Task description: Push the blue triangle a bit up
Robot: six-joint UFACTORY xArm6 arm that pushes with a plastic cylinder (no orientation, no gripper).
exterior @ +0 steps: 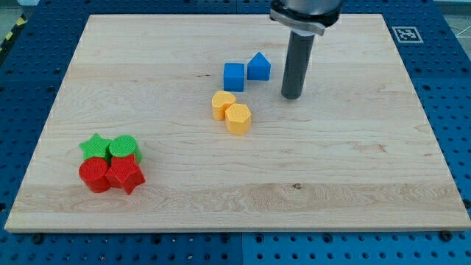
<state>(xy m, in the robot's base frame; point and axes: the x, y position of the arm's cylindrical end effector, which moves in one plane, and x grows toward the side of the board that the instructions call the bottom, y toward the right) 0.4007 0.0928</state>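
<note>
My tip, a bare dark rod with no claw to spread or pinch, rests just right of the small blue triangular block near the wooden board's top edge, not below it, so an upward push isn't lined up.

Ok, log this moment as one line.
tip right of blue triangle, apart | blue cube beside triangle | triangle not yet pushed up

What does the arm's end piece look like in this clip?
My tip is the flat lower end of a straight, smooth, dark grey round rod. The rod hangs from a wider dark collar with a lighter metallic rim at the view's top. No cables or markings show.
</note>
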